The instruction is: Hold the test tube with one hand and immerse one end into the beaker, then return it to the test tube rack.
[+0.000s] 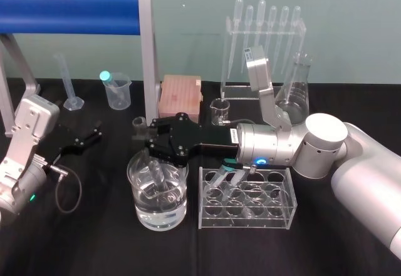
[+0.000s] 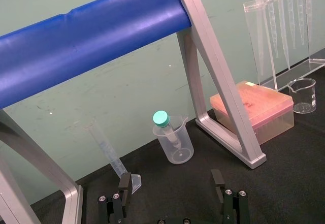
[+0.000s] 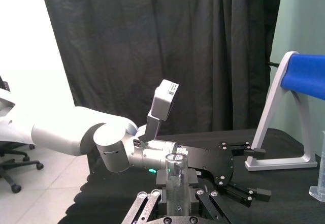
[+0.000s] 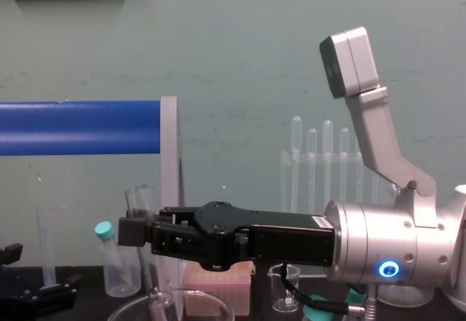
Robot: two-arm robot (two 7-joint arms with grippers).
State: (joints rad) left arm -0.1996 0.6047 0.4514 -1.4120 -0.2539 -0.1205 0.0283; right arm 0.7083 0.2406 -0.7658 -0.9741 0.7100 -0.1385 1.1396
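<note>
My right gripper (image 1: 144, 139) reaches across from the right and is shut on the test tube (image 1: 156, 171), a clear uncapped glass tube held tilted. The tube's lower end sits inside the beaker (image 1: 178, 204), a wide clear vessel partly filled with clear liquid. From the side, the test tube (image 4: 140, 208) rises above the right gripper (image 4: 135, 231), with the beaker rim (image 4: 127, 308) just below. The tube's flared rim (image 3: 175, 158) stands close in the right wrist view. The clear test tube rack (image 1: 247, 218) stands right of the beaker. My left gripper (image 1: 84, 138) rests open at the left, its fingers (image 2: 124, 183) apart.
A blue bar on a grey frame (image 1: 69, 7) spans the back left. A graduated cylinder (image 1: 69, 82), a plastic cup (image 1: 118, 93) with a teal-capped tube, a pink box (image 1: 180, 96), a small spouted beaker (image 1: 220, 110), a conical flask (image 1: 294, 94) and a pipette stand (image 1: 263, 44) line the back.
</note>
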